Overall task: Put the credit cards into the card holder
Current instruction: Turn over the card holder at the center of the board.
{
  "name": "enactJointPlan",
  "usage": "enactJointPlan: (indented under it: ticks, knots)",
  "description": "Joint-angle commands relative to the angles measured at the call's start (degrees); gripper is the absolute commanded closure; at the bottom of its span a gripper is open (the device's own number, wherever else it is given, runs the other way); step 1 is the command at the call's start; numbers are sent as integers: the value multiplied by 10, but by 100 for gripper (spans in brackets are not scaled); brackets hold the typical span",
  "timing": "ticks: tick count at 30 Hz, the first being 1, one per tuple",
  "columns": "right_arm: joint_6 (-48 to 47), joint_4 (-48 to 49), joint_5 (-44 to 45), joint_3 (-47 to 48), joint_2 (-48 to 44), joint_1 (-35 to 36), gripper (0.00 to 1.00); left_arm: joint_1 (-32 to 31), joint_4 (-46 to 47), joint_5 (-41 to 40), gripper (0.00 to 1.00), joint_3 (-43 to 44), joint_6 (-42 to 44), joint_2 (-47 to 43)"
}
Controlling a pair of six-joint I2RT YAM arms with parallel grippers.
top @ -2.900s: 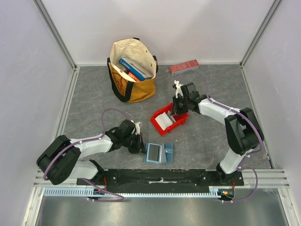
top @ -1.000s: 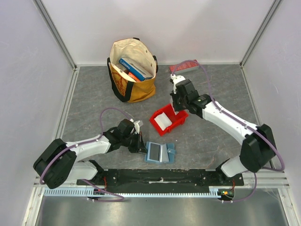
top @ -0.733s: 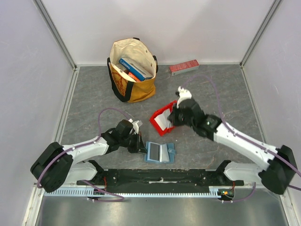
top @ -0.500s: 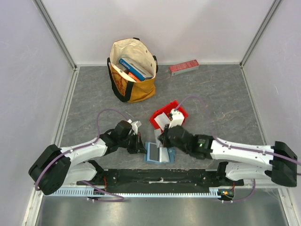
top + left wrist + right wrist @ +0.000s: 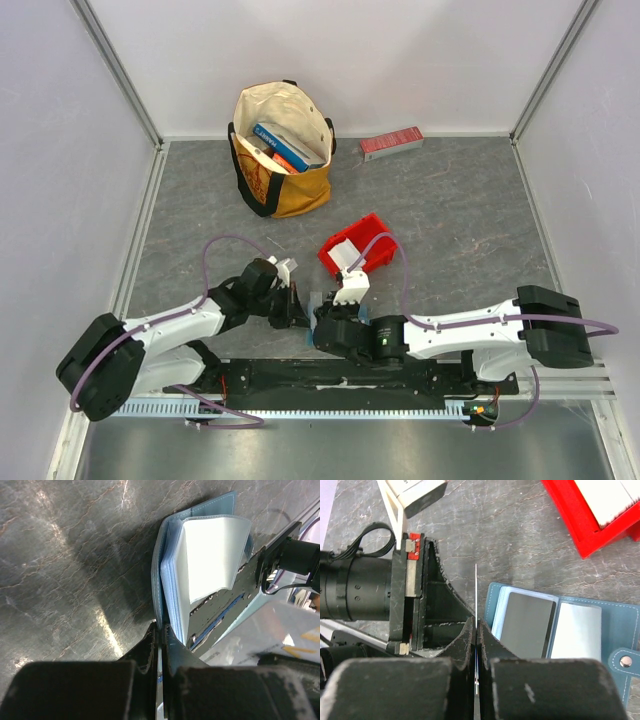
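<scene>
Bin point(image 5: 372, 230), top view: red, white cards point(image 5: 347, 256) inside. Tote point(image 5: 283, 150) at back holds books point(image 5: 280, 140).

Left wrist: holder point(image 5: 200, 509) lies open, clear sleeves point(image 5: 212, 555) fanned. Left gripper point(image 5: 160, 630) is clamped on its cover edge.

Right wrist: right gripper point(image 5: 476, 630) pinches one card point(image 5: 476, 587), edge-on and upright, just beside holder's left edge. One pocket point(image 5: 527, 625) dark grey, next white.

Plain pale walls point(image 5: 340, 60) framed by aluminium posts point(image 5: 117, 70) enclose a grey marbled tabletop point(image 5: 460, 210) under even light.
</scene>
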Motion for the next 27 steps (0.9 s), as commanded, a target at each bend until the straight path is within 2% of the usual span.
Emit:
enactJointPlan:
  ticks: [1,22,27]
  knots:
    - [39,-13,60,21,11,2,100,-2,18,6,98,-9,-19,-17]
    - [29,-27,35,31,57,2,100,-2,19,8,98,-14,-20,-21]
    - [22,-65,38,53,72,2,100,-2,20,8,98,-13,-20,-22]
